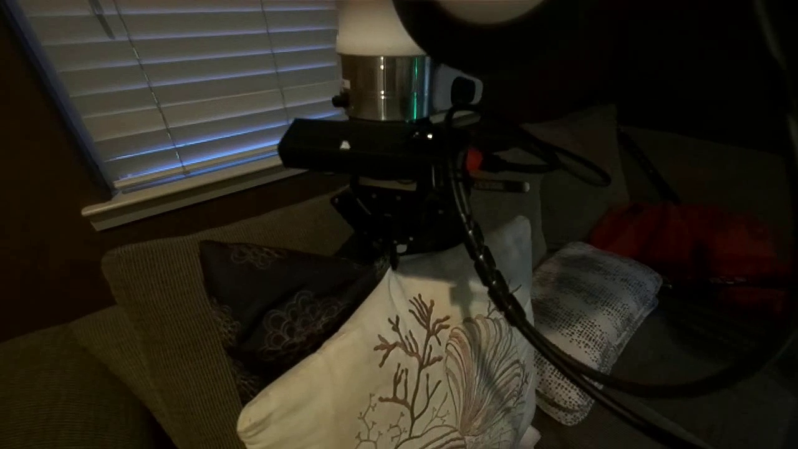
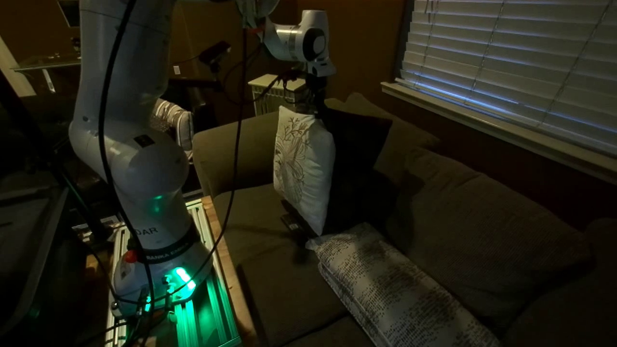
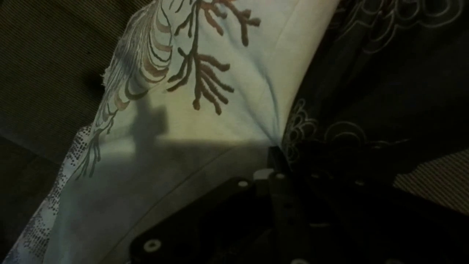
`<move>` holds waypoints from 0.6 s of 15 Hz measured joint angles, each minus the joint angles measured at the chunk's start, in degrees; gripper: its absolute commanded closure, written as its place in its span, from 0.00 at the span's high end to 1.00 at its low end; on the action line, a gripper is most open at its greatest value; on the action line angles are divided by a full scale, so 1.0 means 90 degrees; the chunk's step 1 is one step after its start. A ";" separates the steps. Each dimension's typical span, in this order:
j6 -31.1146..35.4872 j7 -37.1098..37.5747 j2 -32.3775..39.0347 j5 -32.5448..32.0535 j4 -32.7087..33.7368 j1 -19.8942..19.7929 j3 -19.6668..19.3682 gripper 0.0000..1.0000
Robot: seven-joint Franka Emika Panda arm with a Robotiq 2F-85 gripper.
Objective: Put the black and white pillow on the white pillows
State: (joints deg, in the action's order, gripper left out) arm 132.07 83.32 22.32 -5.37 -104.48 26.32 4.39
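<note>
The white pillow, cream with a brown branch design, stands upright in both exterior views (image 1: 461,386) (image 2: 308,164). It also fills much of the wrist view (image 3: 234,121). My gripper (image 1: 394,257) is shut on its upper edge, and folds run from the fingertips (image 3: 279,156) in the wrist view. The gripper also shows at the pillow's top in an exterior view (image 2: 316,108). The black and white pillow, a speckled cushion (image 2: 400,289), lies flat on the sofa, its near end by the held pillow's lower corner. It also shows in an exterior view (image 1: 592,305) and the wrist view (image 3: 40,223).
A dark pillow with flower outlines (image 1: 280,305) leans on the sofa back (image 1: 168,280), right behind the held pillow. A red cloth-like thing (image 1: 698,243) lies beyond the speckled cushion. A windowsill (image 2: 482,115) runs behind the sofa. Black cables (image 1: 499,287) hang from the arm.
</note>
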 measured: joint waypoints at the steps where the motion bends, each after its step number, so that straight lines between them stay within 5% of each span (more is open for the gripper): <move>1: -0.0046 0.0096 -0.0099 -0.0096 -0.0053 0.0000 0.0000 0.01; 9: -0.0833 0.0371 -0.0912 -0.0753 -0.0418 -0.0067 0.0121 0.01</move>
State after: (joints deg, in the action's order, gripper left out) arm 124.57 86.65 14.11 -12.14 -108.24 25.72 5.48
